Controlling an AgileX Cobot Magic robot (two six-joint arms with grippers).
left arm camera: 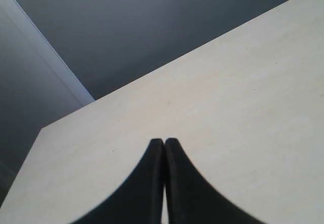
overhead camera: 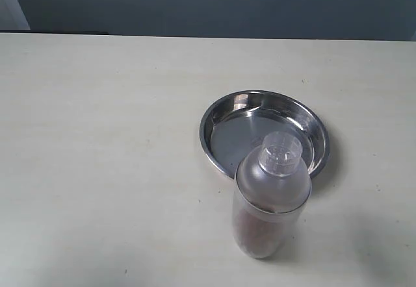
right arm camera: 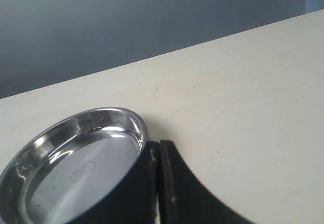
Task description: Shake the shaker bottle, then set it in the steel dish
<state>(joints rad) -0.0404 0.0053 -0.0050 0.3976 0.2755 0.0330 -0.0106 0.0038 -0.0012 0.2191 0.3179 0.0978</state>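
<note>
Left wrist view: the left hand (left arm camera: 164,143) is pressed together above the worktop (left arm camera: 228,107). The right hand (right arm camera: 159,145), also pressed together, sits by the dish (right arm camera: 109,148), whose oval stamp (right arm camera: 83,172) is too blurred to read.

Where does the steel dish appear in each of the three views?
Exterior view: steel dish right of centre, partly hidden by the shaker bottle.
Left wrist view: not in it.
Right wrist view: close beside the right gripper, partly cut off.
Shared landmark: the pale table.
</note>
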